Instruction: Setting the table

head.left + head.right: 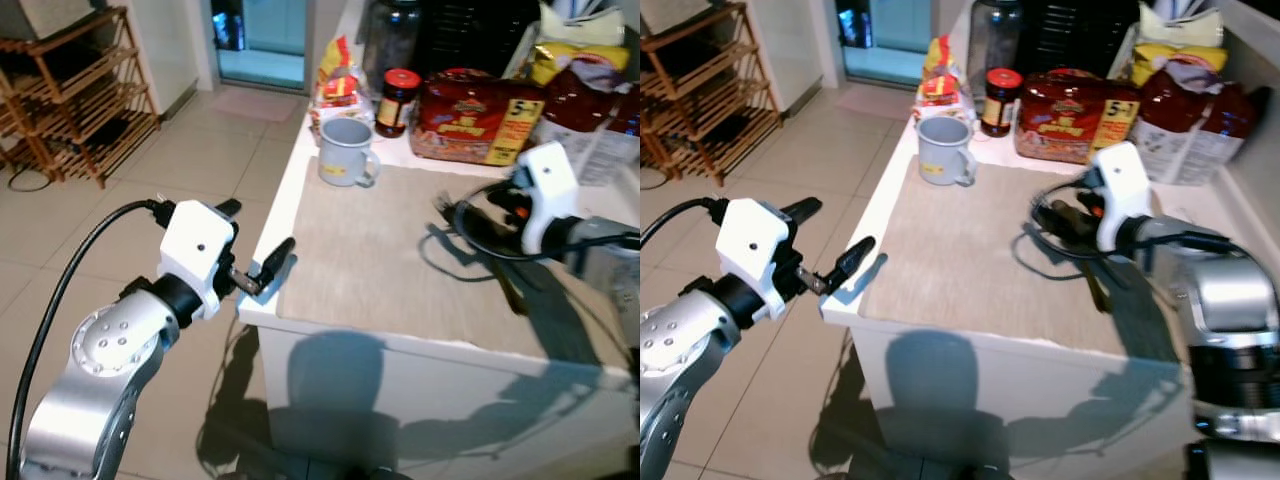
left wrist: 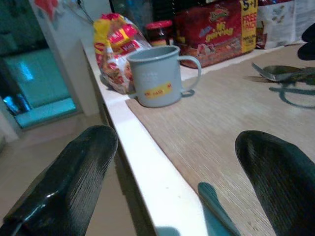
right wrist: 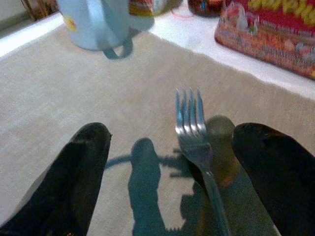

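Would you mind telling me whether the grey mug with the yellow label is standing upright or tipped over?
Upright: the grey mug with the yellow label stands on its base at the beige placemat's far corner, open rim facing up.

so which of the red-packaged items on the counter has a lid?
The dark jar with the red lid, behind the grey mug. The red snack box and the red bags beside it have no lid.

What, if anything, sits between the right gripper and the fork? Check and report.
Nothing visible does. In the right wrist view the fork lies on the placemat between the open fingers of the right gripper, tines pointing away from it. The grey mug stands farther off, near the mat's far edge, clear of the fork.
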You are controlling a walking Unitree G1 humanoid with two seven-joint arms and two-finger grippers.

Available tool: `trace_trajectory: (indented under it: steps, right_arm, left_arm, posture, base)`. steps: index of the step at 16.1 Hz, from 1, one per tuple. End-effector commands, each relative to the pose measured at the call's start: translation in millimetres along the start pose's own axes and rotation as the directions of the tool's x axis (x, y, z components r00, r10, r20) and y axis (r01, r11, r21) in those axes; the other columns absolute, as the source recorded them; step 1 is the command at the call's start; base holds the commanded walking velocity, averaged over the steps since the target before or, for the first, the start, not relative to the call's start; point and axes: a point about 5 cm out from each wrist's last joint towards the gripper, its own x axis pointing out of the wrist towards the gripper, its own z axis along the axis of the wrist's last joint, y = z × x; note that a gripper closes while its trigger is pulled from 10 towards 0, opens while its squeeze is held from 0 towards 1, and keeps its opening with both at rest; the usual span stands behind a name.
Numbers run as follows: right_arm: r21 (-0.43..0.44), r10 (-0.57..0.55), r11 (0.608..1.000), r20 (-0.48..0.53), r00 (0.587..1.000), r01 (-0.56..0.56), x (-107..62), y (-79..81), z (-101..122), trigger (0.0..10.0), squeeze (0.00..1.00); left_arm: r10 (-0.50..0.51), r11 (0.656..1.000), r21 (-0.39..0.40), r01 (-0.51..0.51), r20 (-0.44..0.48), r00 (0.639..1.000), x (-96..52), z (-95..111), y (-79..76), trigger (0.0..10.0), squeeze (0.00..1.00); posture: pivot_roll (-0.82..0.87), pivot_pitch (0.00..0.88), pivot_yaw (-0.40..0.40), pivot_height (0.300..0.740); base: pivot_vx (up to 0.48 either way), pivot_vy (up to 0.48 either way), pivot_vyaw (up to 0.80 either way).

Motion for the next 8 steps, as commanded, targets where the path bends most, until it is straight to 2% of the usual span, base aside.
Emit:
trace_trajectory:
  steps: [1,2,3,7,8]
  right_arm:
    - [0.01,0.006,1.0,0.002,1.0,-0.006,-3.7,-4.1,3.2,10.0,1.0]
    - [0.034,0.044,0.999,-0.061,0.997,-0.042,-5.7,-5.7,-8.4,10.0,0.22]
    - [0.04,0.04,0.998,-0.073,0.996,-0.038,-5.3,-6.8,-11.7,10.0,0.0]
    - [0.106,0.031,0.994,-0.118,0.992,-0.018,-7.3,-14.2,-26.2,10.0,0.0]
    - [0.121,0.03,0.993,-0.126,0.992,-0.015,-9.0,-15.3,-27.8,10.0,0.0]
  left_arm:
    - [-0.042,0.999,0.004,0.042,0.011,0.999,-0.1,3.6,-5.3,10.0,0.0]
    - [-0.124,0.992,-0.015,0.124,-0.005,0.992,-2.3,2.1,-14.1,10.0,0.0]
    - [-0.155,0.988,-0.028,0.155,-0.004,0.988,-2.8,2.7,-17.5,10.0,0.0]
    - [-0.265,0.958,-0.106,0.267,0.029,0.964,-6.0,8.2,-28.9,10.0,0.0]
    - [-0.267,0.957,-0.107,0.269,0.029,0.963,-6.2,8.4,-29.0,10.0,0.0]
  posture:
    - [0.08,0.024,-0.057,0.74]
    - [0.08,0.028,-0.052,0.74]
    - [0.08,0.03,-0.05,0.74]
    - [0.08,0.039,-0.044,0.74]
    - [0.08,0.044,-0.042,0.74]
  base:
    - [0.0,0.0,0.0]
    - [0.0,0.0,0.0]
    - [0.0,0.0,0.0]
    - [0.0,0.0,0.0]
    - [0.0,0.0,0.0]
